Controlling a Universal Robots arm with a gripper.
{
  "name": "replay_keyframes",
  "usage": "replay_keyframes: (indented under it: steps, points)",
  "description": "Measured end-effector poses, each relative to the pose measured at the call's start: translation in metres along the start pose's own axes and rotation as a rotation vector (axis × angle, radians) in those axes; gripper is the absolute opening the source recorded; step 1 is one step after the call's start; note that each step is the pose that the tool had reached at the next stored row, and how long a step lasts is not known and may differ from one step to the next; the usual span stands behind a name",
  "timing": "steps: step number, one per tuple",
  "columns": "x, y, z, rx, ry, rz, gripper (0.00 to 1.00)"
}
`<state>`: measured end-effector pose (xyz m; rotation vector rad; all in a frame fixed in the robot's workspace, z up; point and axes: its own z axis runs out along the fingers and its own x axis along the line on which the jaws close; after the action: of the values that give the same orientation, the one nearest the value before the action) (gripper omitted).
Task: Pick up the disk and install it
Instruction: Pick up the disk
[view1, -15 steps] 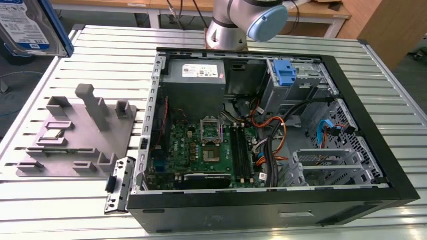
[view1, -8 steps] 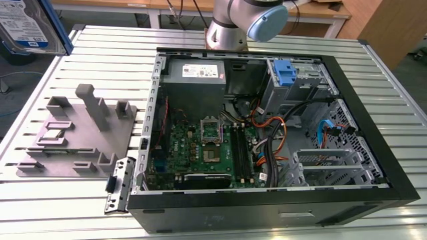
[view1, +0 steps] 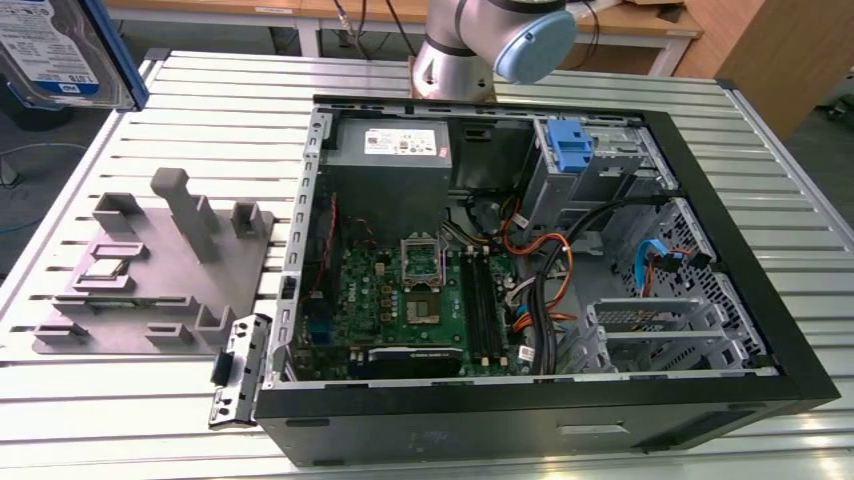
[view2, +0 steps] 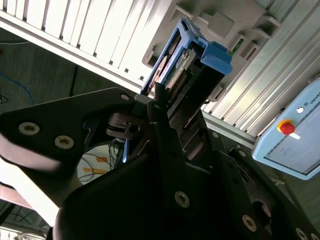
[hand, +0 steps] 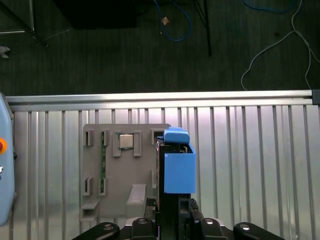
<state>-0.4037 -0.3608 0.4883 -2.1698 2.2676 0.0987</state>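
I close my gripper (hand: 173, 207) narrowly on the disk (hand: 179, 170), a flat rectangular silver-grey metal drive with smooth blue plastic rails along its edges. In the first wrist view it stands edge-on out of my black fingers (hand: 150, 231), so I see mostly one blue rail and its blocky cap. My grip hides its lower end. In the second wrist view my matte black fingers (view2: 162, 130), dotted with bright screw heads, clamp it from both sides. Only the rail, a strip of its side and a sliver of circuit board show past them. In the exterior view the disk's white-and-blue label fills the upper corner on that view's left, up in the air and well apart from the open black computer case (view1: 747, 250), with the picture's edge cutting off most of the drive. Below the disk lies the ribbed, slatted aluminium table (hand: 250, 165) and on it the dull grey moulded fixture plate (hand: 120, 170) with upright posts and shallow pockets. What sits in the pockets is too small to make out. Inside the case I see a green motherboard (view1: 400, 300), a grey metal box with a white sticker (view1: 394, 145), a small chunky blue plastic latch (view1: 571, 148) and tangled cables. A pale blue pendant with a red button (view2: 295, 145) is cut off at the edge.
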Motion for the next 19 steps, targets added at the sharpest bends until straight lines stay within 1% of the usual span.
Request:
replay_keyframes:
  steps: [1,13,19]
  points:
    - [-0.0004,-0.0092,-0.0003,0.0001,0.0000,0.000,0.35]
    - [-0.0015,-0.0323,-0.0014,-0.0001,0.0000,0.000,0.35]
    - [-0.0020,-0.0451,-0.0019,0.0000,0.0000,0.000,0.35]
